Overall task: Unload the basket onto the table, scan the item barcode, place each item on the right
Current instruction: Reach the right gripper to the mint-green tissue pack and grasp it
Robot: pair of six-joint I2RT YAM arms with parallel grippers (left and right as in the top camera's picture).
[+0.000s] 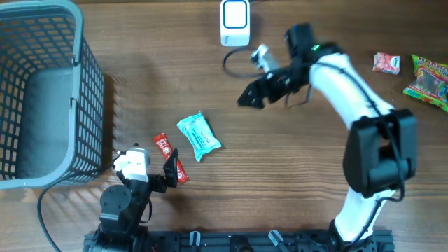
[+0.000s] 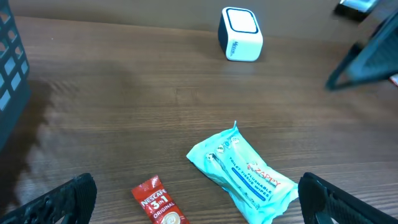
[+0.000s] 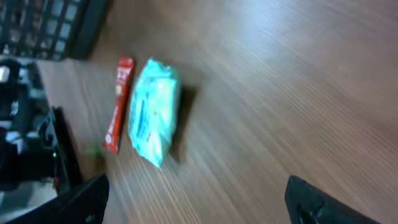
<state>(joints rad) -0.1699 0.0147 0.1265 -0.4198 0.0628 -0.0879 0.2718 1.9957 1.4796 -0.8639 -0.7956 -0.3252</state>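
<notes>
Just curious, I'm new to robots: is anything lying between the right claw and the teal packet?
No. Seen from overhead, only bare wooden table separates the right claw from the teal packet.

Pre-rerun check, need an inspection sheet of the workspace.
Surface: wooden table, no spills seen.
Job's things: scanner at the far edge; teal wipes pack and red sachet lying flat, side by side.
Clutter: two snack packets far right.
Grippers: left gripper open, empty; right gripper open, empty.
Cables: black cable loops beside the scanner.
Surroundings: grey basket at left.
</notes>
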